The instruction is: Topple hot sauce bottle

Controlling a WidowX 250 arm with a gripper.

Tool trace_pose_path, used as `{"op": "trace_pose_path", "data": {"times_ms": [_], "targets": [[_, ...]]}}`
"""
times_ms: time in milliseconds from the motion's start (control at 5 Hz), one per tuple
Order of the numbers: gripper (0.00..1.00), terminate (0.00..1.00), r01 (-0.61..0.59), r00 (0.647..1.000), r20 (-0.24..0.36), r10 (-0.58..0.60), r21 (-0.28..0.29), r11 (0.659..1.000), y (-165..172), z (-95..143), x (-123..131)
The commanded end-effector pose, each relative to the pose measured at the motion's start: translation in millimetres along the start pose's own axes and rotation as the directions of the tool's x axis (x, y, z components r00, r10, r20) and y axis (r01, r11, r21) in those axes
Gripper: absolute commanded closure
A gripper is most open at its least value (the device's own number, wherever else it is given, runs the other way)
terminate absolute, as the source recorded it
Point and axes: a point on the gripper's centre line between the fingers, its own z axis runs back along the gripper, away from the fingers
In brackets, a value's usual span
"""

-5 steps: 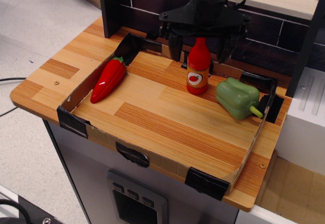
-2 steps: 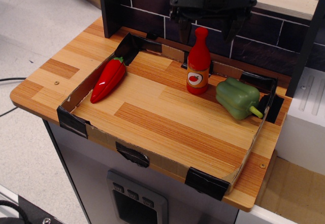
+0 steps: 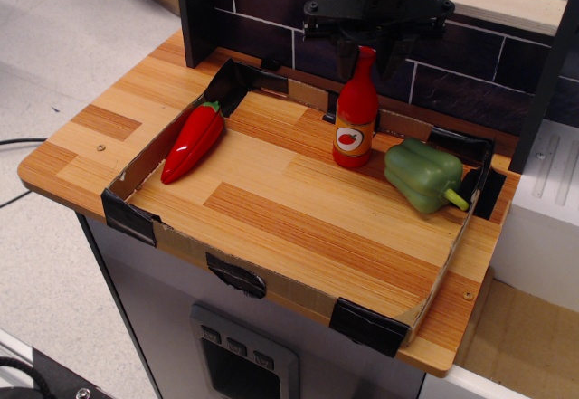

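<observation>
Since 0.4 s ago the gripper (image 3: 372, 53) had narrowed, its fingers closing on the cap of the hot sauce bottle (image 3: 355, 114), which stood slightly tilted at upper centre. The cardboard tray (image 3: 237, 275) on the wooden counter (image 3: 86, 132) held bottle, green pepper (image 3: 423, 175), red chili (image 3: 193, 141).
</observation>
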Motion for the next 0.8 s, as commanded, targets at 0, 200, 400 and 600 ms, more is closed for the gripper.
{"op": "trace_pose_path", "data": {"times_ms": [0,200,400,600], "targets": [[1.00,0.00,-0.048,0.990,0.129,0.054,-0.053,0.997,7,18,9],[1.00,0.00,-0.041,0.969,0.234,0.073,-0.137,0.990,19,26,7],[1.00,0.00,0.004,0.951,0.305,0.058,-0.201,0.980,26,28,2],[1.00,0.00,0.062,0.882,0.465,0.078,-0.278,0.959,30,27,-14]]}}
